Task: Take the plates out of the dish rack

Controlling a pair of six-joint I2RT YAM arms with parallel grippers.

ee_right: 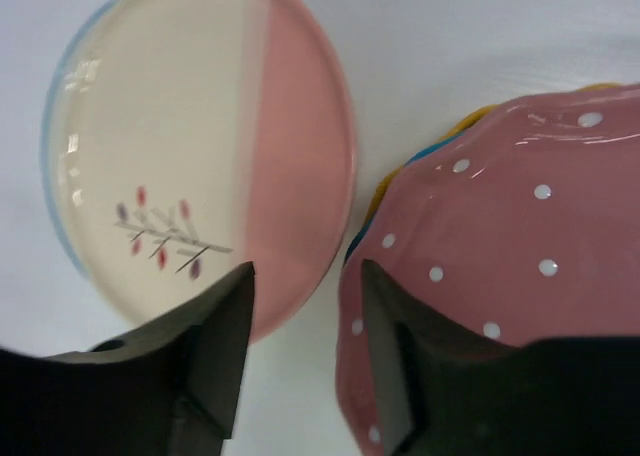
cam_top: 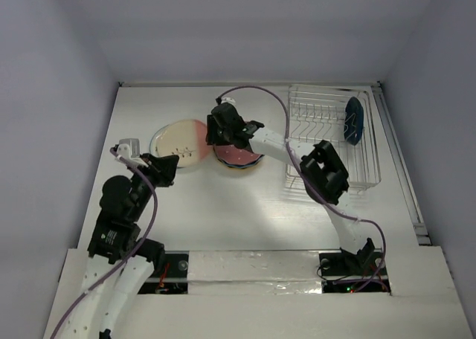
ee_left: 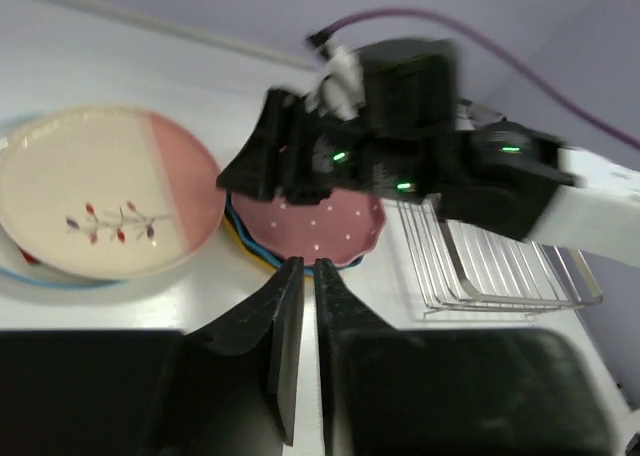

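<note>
Plates in all: six, one in the rack and five on the surface point(cam_top: 223, 212).
Rack point(cam_top: 320, 131): one, at the far right of the surface; all its slots but one are bare.
Navy plate point(cam_top: 354, 121): one, standing on edge at the far right end of the rack.
Stacks: two, side by side at mid surface, left of the rack, with a narrow gap between them.
Left stack: two plates. The cream-pink plate point(cam_top: 178, 142) with a small twig motif lies on top, and a blue rim point(ee_right: 52, 126) shows along its left edge from the plate beneath.
Right stack: three plates. The pink plate point(cam_top: 239, 157) with white dots and a wavy edge is on top; a teal edge point(ee_right: 360, 238) and a yellow edge point(ee_right: 478, 116) peek out under it.
Right end effector point(ee_right: 307, 276): fingers spread wide with nothing between them, over the gap between the two stacks, one finger above the cream-pink plate's right edge and the other above the pink plate's left edge.
Left end effector point(ee_left: 307, 271): fingers drawn together to a thin slit, gripping nothing, just near of the two stacks and pointing toward the pink plate.
</note>
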